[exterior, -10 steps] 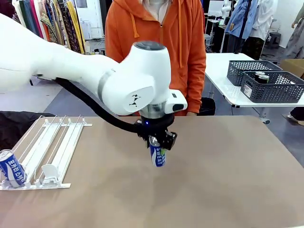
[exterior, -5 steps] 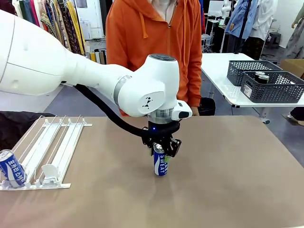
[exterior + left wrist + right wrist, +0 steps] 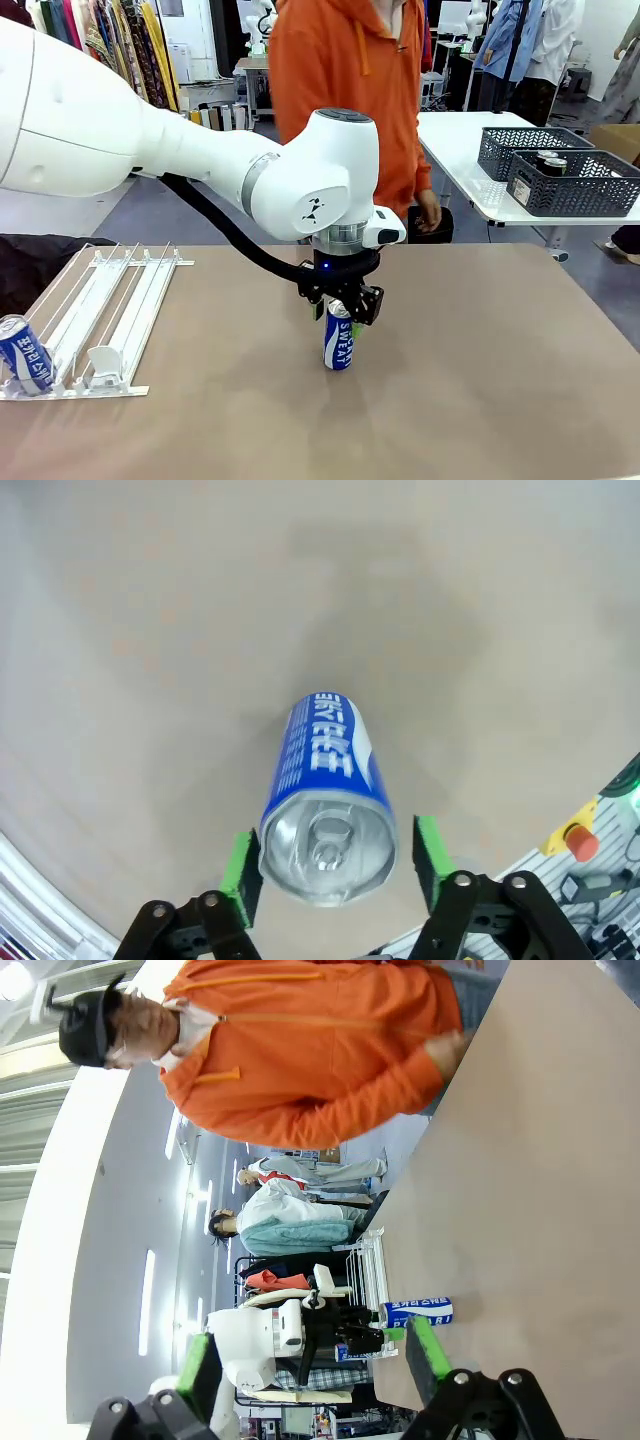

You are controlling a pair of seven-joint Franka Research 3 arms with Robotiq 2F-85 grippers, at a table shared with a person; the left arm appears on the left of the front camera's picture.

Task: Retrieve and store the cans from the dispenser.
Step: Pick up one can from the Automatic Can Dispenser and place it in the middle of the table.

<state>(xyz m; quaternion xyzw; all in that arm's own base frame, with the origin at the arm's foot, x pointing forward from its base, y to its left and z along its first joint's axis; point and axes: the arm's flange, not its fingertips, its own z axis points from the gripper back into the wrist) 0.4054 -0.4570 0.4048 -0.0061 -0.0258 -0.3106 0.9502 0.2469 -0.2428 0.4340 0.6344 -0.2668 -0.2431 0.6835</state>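
left claw (image 3: 341, 309): pads (image 3: 243, 872) spread, straddling can (image 3: 338, 347) top, no pinch | can: upright on table (image 3: 480, 360), right beneath claw | handling: probably light, stiff, slick, dentable; take mid-wall

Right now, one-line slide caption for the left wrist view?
Left end effector open around a blue-and-white can standing upright on the brown table.

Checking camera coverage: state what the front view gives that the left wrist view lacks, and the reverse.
Front view: the dispenser, a second can at its near end, the person's orange hoodie, baskets on the far table. Left wrist view: the can's pull tab, a gap beside one green pad. Both: the blue-and-white can upright on the table, left hand around it.
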